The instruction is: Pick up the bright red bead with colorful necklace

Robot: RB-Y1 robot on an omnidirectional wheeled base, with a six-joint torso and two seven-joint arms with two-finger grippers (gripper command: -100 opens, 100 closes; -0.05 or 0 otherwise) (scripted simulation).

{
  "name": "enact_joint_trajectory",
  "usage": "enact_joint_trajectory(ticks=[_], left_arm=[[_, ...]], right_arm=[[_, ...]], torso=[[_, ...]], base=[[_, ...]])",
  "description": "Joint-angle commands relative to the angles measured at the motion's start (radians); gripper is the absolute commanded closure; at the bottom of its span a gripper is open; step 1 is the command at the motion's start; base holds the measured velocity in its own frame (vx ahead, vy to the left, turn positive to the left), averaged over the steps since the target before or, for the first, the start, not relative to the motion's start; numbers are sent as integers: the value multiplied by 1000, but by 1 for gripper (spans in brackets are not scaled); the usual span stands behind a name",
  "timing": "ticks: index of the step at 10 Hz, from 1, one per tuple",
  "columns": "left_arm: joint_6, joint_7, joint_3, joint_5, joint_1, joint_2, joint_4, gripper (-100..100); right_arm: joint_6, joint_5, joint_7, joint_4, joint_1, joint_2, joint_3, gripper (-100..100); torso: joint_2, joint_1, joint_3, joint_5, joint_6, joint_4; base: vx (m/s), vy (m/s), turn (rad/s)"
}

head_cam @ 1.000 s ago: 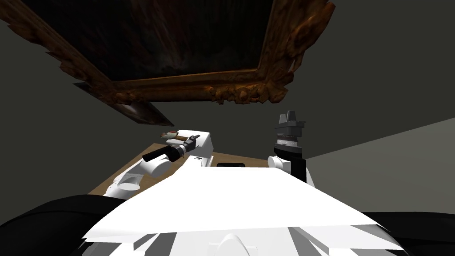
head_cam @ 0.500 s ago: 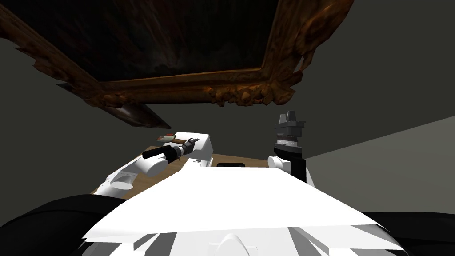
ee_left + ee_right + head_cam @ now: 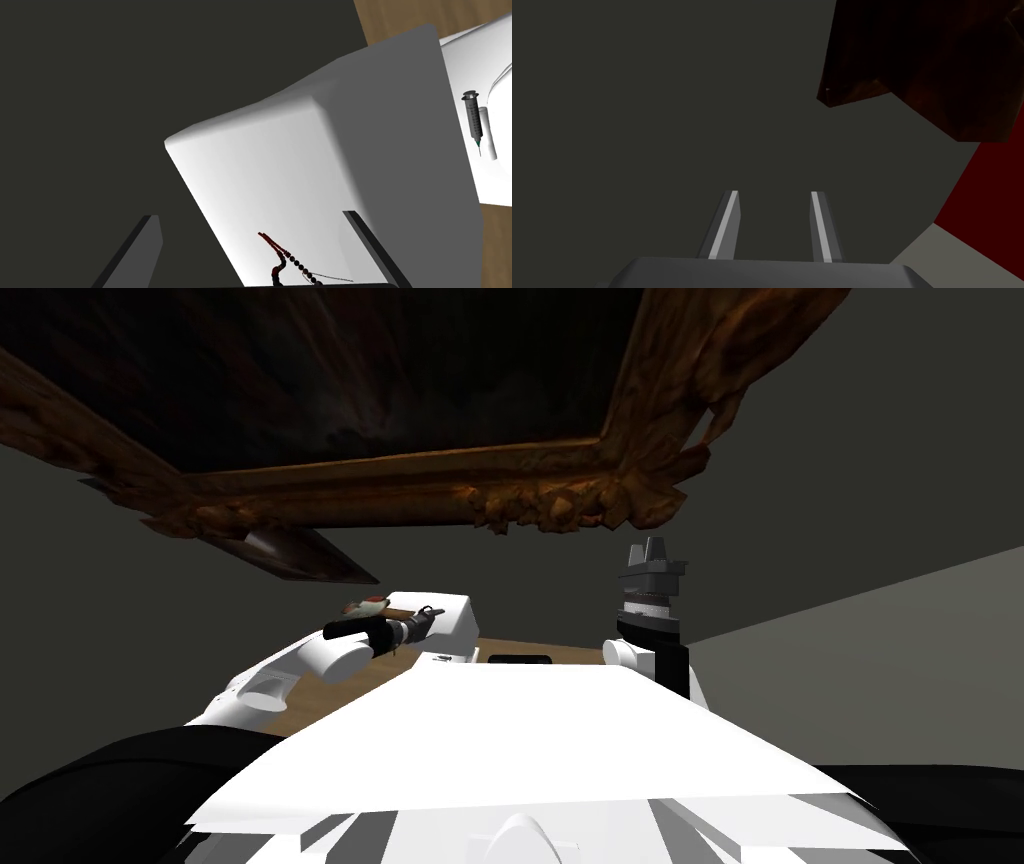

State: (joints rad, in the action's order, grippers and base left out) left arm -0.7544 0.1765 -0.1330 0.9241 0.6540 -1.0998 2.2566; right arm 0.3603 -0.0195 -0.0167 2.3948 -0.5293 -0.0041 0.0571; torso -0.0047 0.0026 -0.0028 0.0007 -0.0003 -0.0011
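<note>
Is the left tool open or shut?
Open. The left tool has its fingers wide apart, and the necklace lies loose between them on the white box.

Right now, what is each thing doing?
necklace, lying loose on the white block, not gripped.
left gripper, fingers open, one on each side of the necklace.
right gripper, raised, holding nothing.
syringe, lying flat on a white surface.
</note>
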Motion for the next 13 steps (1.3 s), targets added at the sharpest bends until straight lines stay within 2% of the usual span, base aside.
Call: enact_joint_trajectory(ticks=[1,3,4,6,7,10,13], left_arm=[[-28,7,-4,11,5,-17,-8,-100],[-97,18,-14,34,22,-77,-28,-100],[-110,18,-14,34,22,-77,-28,-100],[-173,29,-23,54,37,-131,-46,-100],[-183,29,-23,54,37,-131,-46,-100],[-271,42,-33,79,55,-198,-68,-100],[-332,51,-41,97,67,-245,-83,-100]], right_arm=[[0,0,0,0,0,0,0,0],[0,0,0,0,0,0,0,0],[0,0,0,0,0,0,0,0],[0,0,0,0,0,0,0,0],[0,0,0,0,0,0,0,0],[0,0,0,0,0,0,0,0],[0,0,0,0,0,0,0,0]], torso=[[0,0,0,0,0,0],[0,-1,0,0,0,0],[-2,1,-1,0,0,0],[0,0,0,0,0,0],[-1,1,-1,0,0,0],[0,0,0,0,0,0],[-1,0,-1,0,0,0]], base=[[60,35,-37],[91,42,-78],[86,53,-37],[74,56,-71],[69,47,-30],[79,45,-54],[74,50,-51]])
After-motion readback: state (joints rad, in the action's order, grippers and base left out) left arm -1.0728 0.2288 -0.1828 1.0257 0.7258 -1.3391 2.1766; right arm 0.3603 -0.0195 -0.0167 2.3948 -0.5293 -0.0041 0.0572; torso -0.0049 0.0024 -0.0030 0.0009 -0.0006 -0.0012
